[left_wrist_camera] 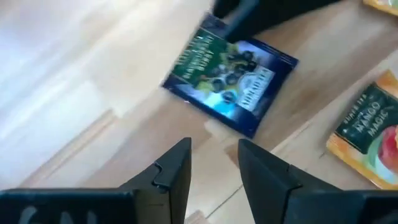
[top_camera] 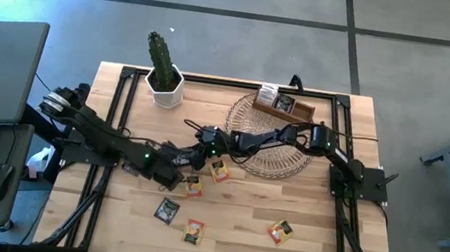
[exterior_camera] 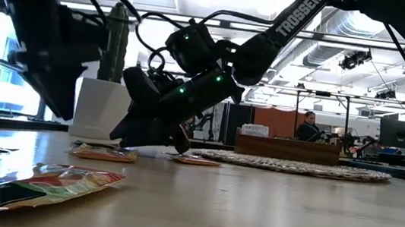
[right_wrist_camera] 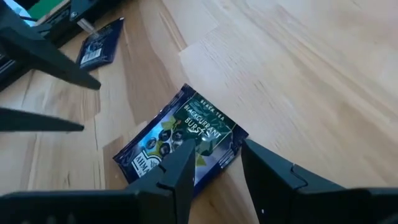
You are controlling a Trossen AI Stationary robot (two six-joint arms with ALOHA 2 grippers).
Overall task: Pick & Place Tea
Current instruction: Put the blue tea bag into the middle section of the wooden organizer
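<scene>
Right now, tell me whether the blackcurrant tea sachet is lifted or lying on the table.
Lying flat. The blackcurrant sachet rests on the wooden table, with the right gripper hovering just over it, fingers apart and not gripping it.

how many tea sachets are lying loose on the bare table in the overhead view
5: two near the grippers at and, three nearer the front edge at. The arms may hide more.

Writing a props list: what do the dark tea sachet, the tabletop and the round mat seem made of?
Dark sachet: probably glossy printed foil or coated paper; it shows sheen and a crimped edge.
Tabletop: pale wood, visible grain and plank seams.
Round mat: looks like woven wicker, with ringed strands.
</scene>
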